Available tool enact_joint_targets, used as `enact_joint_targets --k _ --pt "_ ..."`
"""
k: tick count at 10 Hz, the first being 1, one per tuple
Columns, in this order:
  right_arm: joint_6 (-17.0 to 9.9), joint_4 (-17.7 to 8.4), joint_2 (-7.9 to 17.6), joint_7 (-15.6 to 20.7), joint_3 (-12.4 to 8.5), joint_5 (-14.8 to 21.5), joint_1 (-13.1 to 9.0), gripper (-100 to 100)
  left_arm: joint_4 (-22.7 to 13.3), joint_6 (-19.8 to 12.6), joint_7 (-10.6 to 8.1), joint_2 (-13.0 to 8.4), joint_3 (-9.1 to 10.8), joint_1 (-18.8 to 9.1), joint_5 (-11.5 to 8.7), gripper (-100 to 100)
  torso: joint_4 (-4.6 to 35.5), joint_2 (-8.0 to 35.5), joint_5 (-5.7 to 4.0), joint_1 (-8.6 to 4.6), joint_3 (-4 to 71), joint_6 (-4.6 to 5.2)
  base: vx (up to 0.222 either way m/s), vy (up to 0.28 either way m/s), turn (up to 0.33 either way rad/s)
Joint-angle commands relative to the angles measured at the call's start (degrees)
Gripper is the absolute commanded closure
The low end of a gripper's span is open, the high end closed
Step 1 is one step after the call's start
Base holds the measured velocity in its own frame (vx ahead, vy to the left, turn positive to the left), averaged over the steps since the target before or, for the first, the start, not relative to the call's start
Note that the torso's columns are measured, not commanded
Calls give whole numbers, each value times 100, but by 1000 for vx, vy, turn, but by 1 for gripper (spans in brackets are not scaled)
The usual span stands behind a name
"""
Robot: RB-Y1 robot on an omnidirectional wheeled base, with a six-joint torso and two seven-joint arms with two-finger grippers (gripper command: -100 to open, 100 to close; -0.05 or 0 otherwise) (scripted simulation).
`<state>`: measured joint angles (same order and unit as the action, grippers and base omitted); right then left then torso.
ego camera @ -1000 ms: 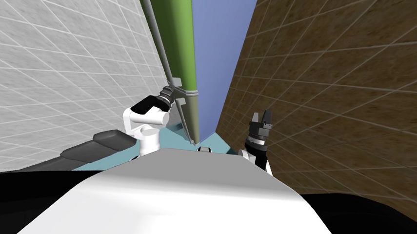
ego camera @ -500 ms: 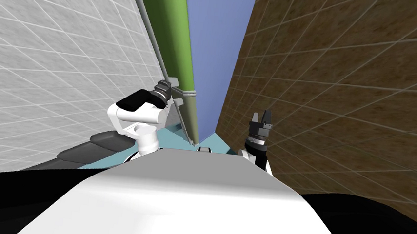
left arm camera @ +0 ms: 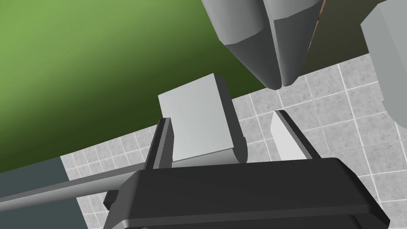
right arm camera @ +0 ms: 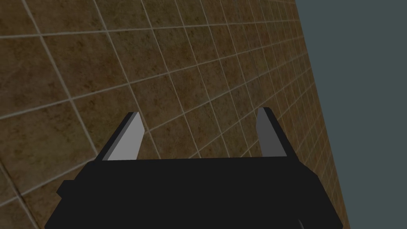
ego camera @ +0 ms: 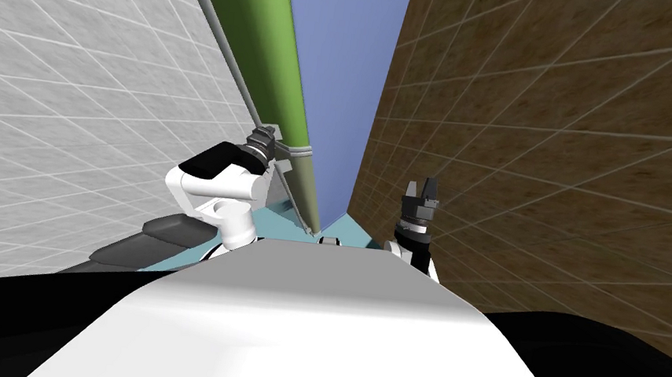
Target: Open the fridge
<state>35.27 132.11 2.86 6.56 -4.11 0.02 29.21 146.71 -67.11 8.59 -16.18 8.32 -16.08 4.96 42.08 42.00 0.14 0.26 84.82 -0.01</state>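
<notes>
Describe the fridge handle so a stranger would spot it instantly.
Find the tall green fridge door beside the grey tiled wall. Along its edge runs the handle, a thin grey bar ending in a pale block at the left hand. Another slim rod runs below it, along the lower door.

Left gripper (ego camera: 266, 145) sits at the grey handle (ego camera: 223, 35) of the green fridge door (ego camera: 261, 31) (far, left of centre). Right gripper (ego camera: 421, 185), fingers apart, stands near the brown tiled wall (ego camera: 569, 145) at right.

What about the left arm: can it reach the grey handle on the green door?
Likely yes: the left gripper sits at the handle, open fingers either side of its grey block.
</notes>
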Motion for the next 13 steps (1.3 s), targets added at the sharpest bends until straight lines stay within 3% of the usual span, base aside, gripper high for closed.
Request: enact_joint_targets --k 1,5,7,13 --pt "0 0 0 0 0 0 1 0 36 21 -2 -8 -69 -25 -108 100 -2 -10 5 10 1 -5 -85 138 -53" --pt "-1 -1 4 0 -3 0 -1 0 98 -11 -3 -23 -197 -64 -323 100 31 -32 7 86 35 -15 -93 284 -67" --pt "-1 -1 3 0 -3 0 0 0 160 -43 -5 -38 -325 -103 -537 100 25 -48 -12 28 47 -11 -89 297 -66" --pt "0 -1 3 0 -3 0 1 0 252 -91 -7 -61 -517 -161 -858 100 25 -63 -14 28 57 -7 -99 281 -46"
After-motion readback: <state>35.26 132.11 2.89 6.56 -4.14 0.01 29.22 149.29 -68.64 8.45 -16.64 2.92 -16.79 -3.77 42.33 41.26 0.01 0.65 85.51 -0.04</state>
